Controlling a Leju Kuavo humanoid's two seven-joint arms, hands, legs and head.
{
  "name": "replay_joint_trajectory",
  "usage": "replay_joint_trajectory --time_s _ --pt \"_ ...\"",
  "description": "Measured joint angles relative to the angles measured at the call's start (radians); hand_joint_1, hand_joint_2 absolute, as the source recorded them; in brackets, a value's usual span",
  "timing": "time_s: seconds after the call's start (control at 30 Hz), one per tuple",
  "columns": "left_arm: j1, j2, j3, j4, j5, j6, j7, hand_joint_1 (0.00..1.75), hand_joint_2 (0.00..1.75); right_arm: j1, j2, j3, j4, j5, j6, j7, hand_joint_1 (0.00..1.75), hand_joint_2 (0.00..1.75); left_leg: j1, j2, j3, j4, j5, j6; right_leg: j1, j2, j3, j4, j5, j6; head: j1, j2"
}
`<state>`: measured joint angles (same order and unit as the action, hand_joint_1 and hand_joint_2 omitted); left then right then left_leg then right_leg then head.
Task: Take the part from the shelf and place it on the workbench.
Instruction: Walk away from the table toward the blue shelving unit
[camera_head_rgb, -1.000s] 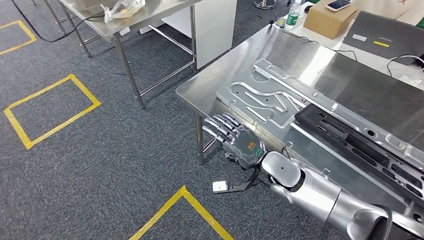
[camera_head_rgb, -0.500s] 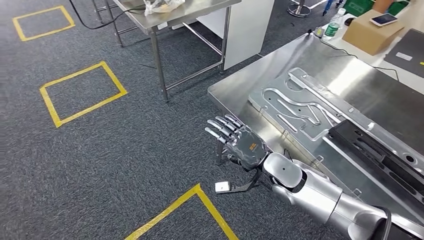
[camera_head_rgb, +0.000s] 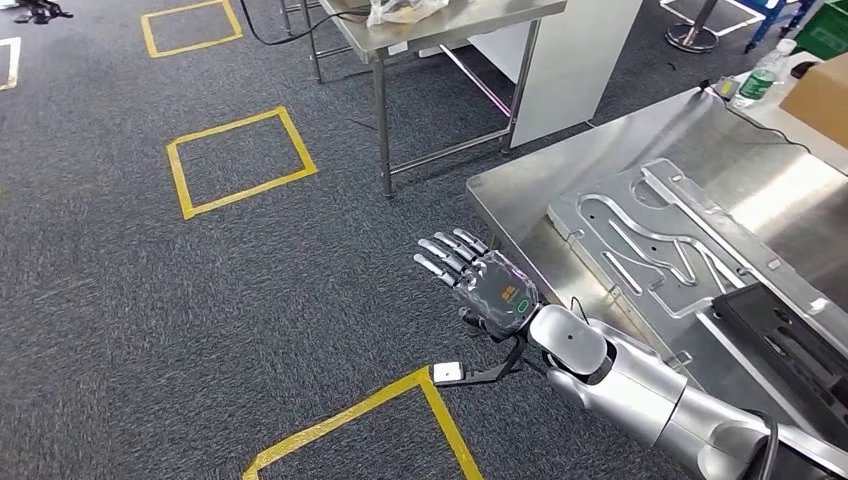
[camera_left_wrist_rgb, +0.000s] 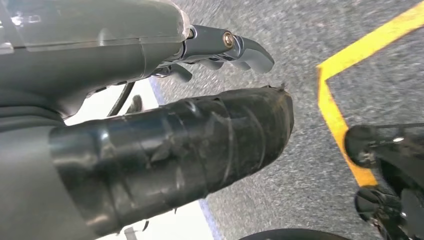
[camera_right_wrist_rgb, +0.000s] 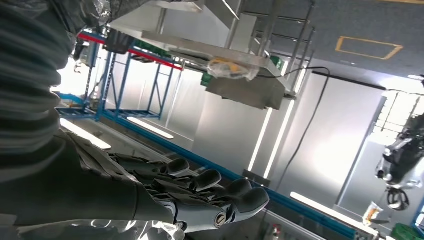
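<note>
From the head view, the right robot hand (camera_head_rgb: 485, 290) reaches forward over the grey carpet beside the corner of the steel worktop (camera_head_rgb: 520, 180), fingers spread and holding nothing. On the worktop lies a large flat metal plate (camera_head_rgb: 650, 240) with curved grooves pressed into it; whether this is the part meant by the task I cannot tell, and a blue shelf rack shows in the right wrist view. Such a plate looks stiff, heavy and slick, with hard edges, so a grip across an edge would likely serve better than a pinch on the face.

In the left wrist view, the left robot hand (camera_left_wrist_rgb: 150, 100) hangs above carpet and yellow floor tape (camera_left_wrist_rgb: 340, 110), thumb and fingers apart, empty.

In the right wrist view, the right robot hand has its fingers extended and bare, with another steel table (camera_right_wrist_rgb: 240, 80) beyond.
</note>
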<state>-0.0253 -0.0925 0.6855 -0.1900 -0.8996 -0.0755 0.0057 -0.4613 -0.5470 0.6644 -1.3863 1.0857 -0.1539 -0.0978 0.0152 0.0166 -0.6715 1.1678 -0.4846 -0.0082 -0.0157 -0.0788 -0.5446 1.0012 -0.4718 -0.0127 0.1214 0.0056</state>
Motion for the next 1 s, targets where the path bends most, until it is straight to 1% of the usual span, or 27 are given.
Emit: replay_joint_trajectory --time_s 0.03,0.07,0.1,0.13,0.17,0.2,0.23,0.27,0.33,0.37,0.4,0.43,0.47,0.5,0.53,0.57,0.6,0.63,0.7,0.73,0.77,0.83,0.87,0.9,0.93,0.97,1.0 --pt "0.000 0.001 0.000 0.000 0.000 0.000 0.000 0.00 0.00 0.000 0.000 0.000 0.000 0.000 0.000 0.000 0.00 1.75 -0.003 0.023 0.037 -0.064 0.021 0.003 0.003 -0.011 0.000 0.004 -0.004 0.005 0.000 0.000" --pt "0.000 0.001 0.000 0.000 0.000 0.000 -0.001 0.00 0.00 -0.001 0.000 -0.001 0.000 0.000 0.000 0.000 0.00 1.75 -0.005 0.040 0.063 -0.113 0.035 0.009 0.006 -0.020 0.001 0.007 -0.008 0.010 0.001 0.000" --pt "-0.001 0.001 0.000 0.000 -0.001 0.000 -0.001 0.00 0.00 -0.001 0.000 -0.002 0.000 0.000 0.000 0.000 0.00 1.75 -0.007 0.051 0.076 -0.140 0.039 0.016 0.009 -0.030 0.001 0.010 -0.011 0.015 0.002 0.000" --pt "-0.001 0.001 0.000 0.000 -0.002 0.000 -0.002 0.00 0.00 -0.001 0.000 -0.003 0.001 0.000 -0.001 0.000 0.00 1.75 -0.011 0.048 0.075 -0.144 0.037 0.023 0.012 -0.040 0.002 0.011 -0.012 0.020 0.003 0.000" --pt "-0.001 0.001 0.000 0.000 -0.003 0.000 -0.003 0.00 0.00 -0.002 0.000 -0.004 0.001 0.000 -0.001 0.000 0.00 1.75 -0.011 0.035 0.073 -0.146 0.040 0.030 0.011 -0.050 0.004 0.010 -0.013 0.024 0.004 0.000" --pt "0.000 0.001 0.000 0.000 -0.004 0.000 -0.003 0.00 0.00 -0.002 -0.001 -0.005 0.002 0.000 -0.001 0.000 0.00 1.75 -0.011 0.024 0.073 -0.149 0.042 0.036 0.008 -0.049 0.006 0.012 -0.017 0.030 0.004 0.000" --pt "0.000 0.001 0.000 0.000 -0.004 0.001 -0.004 0.00 0.00 -0.002 -0.001 -0.007 0.004 0.000 -0.002 -0.001 0.00 1.75 -0.010 0.013 0.073 -0.152 0.045 0.043 0.005 -0.033 0.002 0.024 -0.029 0.035 0.004 0.000" --pt "-0.001 0.001 0.000 0.000 -0.004 0.001 -0.005 0.00 0.00 -0.001 -0.003 -0.011 0.005 -0.001 -0.003 -0.001 0.00 1.75 -0.009 0.003 0.074 -0.155 0.048 0.049 0.002 -0.006 -0.010 0.055 -0.051 0.038 0.004 0.000" --pt "-0.003 0.001 0.000 0.000 -0.005 0.002 -0.006 0.00 0.00 0.004 -0.013 -0.022 0.008 -0.005 -0.005 -0.002 0.00 1.75 -0.009 -0.020 0.073 -0.157 0.052 0.057 0.000 0.053 -0.065 0.174 -0.118 0.040 0.004 0.000" --pt "-0.004 0.001 0.000 0.000 -0.005 0.003 -0.006 0.00 0.00 0.007 -0.019 -0.026 0.010 -0.008 -0.005 -0.003 0.00 1.75 -0.011 -0.033 0.071 -0.157 0.053 0.059 0.001 0.066 -0.099 0.241 -0.145 0.039 0.004 0.000" --pt "-0.003 0.001 0.000 0.000 -0.006 0.003 -0.006 0.00 0.00 0.009 -0.022 -0.029 0.012 -0.010 -0.004 -0.005 0.00 1.75 -0.014 -0.046 0.071 -0.156 0.053 0.060 0.002 0.072 -0.124 0.287 -0.155 0.037 0.004 0.000" --pt "-0.003 0.001 0.000 0.000 -0.007 0.003 -0.006 0.00 0.00 0.011 -0.025 -0.030 0.013 -0.011 -0.003 -0.007 0.00 1.75 -0.016 -0.060 0.070 -0.154 0.054 0.061 0.003 0.075 -0.133 0.297 -0.145 0.034 0.004 0.000" --pt "-0.003 0.002 0.000 0.000 -0.008 0.003 -0.006 0.00 0.00 0.011 -0.026 -0.032 0.014 -0.011 -0.002 -0.008 0.00 1.75 -0.018 -0.075 0.071 -0.153 0.054 0.061 0.003 0.079 -0.123 0.268 -0.115 0.029 0.004 0.000" --pt "-0.003 0.002 0.000 0.000 -0.009 0.004 -0.007 0.00 0.00 0.012 -0.027 -0.036 0.015 -0.011 0.000 -0.010 0.00 1.75 -0.019 -0.089 0.071 -0.151 0.054 0.061 0.004 0.091 -0.098 0.206 -0.073 0.023 0.004 0.000" --pt "-0.004 0.001 0.000 0.000 -0.010 0.003 -0.008 0.00 0.00 0.011 -0.030 -0.042 0.015 -0.012 0.002 -0.012 0.00 1.75 -0.020 -0.102 0.071 -0.150 0.054 0.060 0.004 0.115 -0.068 0.138 -0.039 0.015 0.003 0.000" --pt "-0.005 0.000 0.000 0.000 -0.011 0.003 -0.010 0.00 0.00 0.011 -0.033 -0.049 0.014 -0.012 0.004 -0.013 0.00 1.75 -0.020 -0.115 0.069 -0.148 0.055 0.058 0.005 0.138 -0.044 0.079 -0.015 0.008 0.003 0.000" --pt "-0.005 -0.001 0.000 0.000 -0.011 0.003 -0.012 0.00 0.00 0.010 -0.037 -0.055 0.014 -0.012 0.006 -0.014 0.00 1.75 -0.018 -0.127 0.065 -0.148 0.057 0.055 0.006 0.156 -0.029 0.043 -0.004 0.003 0.003 0.000" --pt "-0.005 -0.002 0.000 0.000 -0.011 0.003 -0.014 0.00 0.00 0.010 -0.041 -0.062 0.014 -0.012 0.007 -0.016 0.00 1.75 -0.015 -0.138 0.060 -0.148 0.060 0.049 0.008 0.164 -0.025 0.029 -0.005 0.001 0.004 0.000" --pt "-0.003 -0.002 0.000 0.000 -0.011 0.003 -0.017 0.00 0.00 0.008 -0.045 -0.072 0.012 -0.012 0.008 -0.018 0.00 1.75 -0.011 -0.157 0.054 -0.151 0.064 0.036 0.008 0.143 -0.018 0.015 0.000 -0.002 0.004 0.000" --pt "-0.001 -0.001 0.000 0.000 -0.012 0.004 -0.018 0.00 0.00 0.008 -0.046 -0.076 0.011 -0.012 0.008 -0.018 0.00 1.75 -0.012 -0.145 0.051 -0.145 0.060 0.031 0.006 0.129 -0.011 0.004 0.004 -0.004 0.004 0.000" --pt "-0.001 -0.001 0.000 0.000 -0.014 0.004 -0.020 0.00 0.00 0.008 -0.046 -0.079 0.009 -0.012 0.008 -0.019 0.00 1.75 -0.014 -0.121 0.041 -0.125 0.046 0.026 0.004 0.115 -0.004 -0.007 0.008 -0.007 0.004 0.000" --pt "-0.003 -0.002 0.000 0.000 -0.020 0.006 -0.023 0.00 0.00 0.009 -0.047 -0.084 0.007 -0.012 0.009 -0.020 0.00 1.75 -0.014 -0.057 -0.004 -0.028 -0.010 0.017 0.005 0.084 0.005 -0.019 0.012 -0.011 0.004 0.000" --pt "-0.004 -0.002 0.000 0.000 -0.023 0.008 -0.025 0.00 0.00 0.010 -0.047 -0.087 0.006 -0.012 0.011 -0.020 0.00 1.75 -0.011 -0.040 -0.037 0.038 -0.041 0.011 0.006 0.069 0.005 -0.018 0.012 -0.012 0.004 0.000" --pt "-0.005 -0.002 0.000 0.000 -0.025 0.009 -0.027 0.00 0.00 0.012 -0.047 -0.088 0.007 -0.011 0.013 -0.020 0.00 1.75 -0.007 -0.031 -0.063 0.091 -0.060 0.006 0.007 0.053 0.005 -0.016 0.010 -0.012 0.003 0.000" --pt "-0.006 -0.002 0.000 0.000 -0.026 0.011 -0.028 0.00 0.00 0.012 -0.047 -0.089 0.007 -0.010 0.014 -0.020 0.00 1.75 -0.004 -0.026 -0.075 0.116 -0.061 0.001 0.007 0.038 0.004 -0.014 0.008 -0.012 0.004 0.000" --pt "-0.006 -0.001 0.000 0.000 -0.028 0.013 -0.029 0.00 0.00 0.013 -0.047 -0.089 0.007 -0.009 0.016 -0.021 0.00 1.75 -0.001 -0.021 -0.067 0.102 -0.044 -0.003 0.006 0.023 0.004 -0.011 0.005 -0.009 0.003 0.000" --pt "-0.005 0.000 0.000 0.000 -0.029 0.014 -0.029 0.00 0.00 0.013 -0.047 -0.090 0.007 -0.009 0.018 -0.021 0.00 1.75 0.002 -0.012 -0.038 0.051 -0.014 -0.006 0.005 0.010 0.004 -0.007 0.002 -0.006 0.003 0.000"
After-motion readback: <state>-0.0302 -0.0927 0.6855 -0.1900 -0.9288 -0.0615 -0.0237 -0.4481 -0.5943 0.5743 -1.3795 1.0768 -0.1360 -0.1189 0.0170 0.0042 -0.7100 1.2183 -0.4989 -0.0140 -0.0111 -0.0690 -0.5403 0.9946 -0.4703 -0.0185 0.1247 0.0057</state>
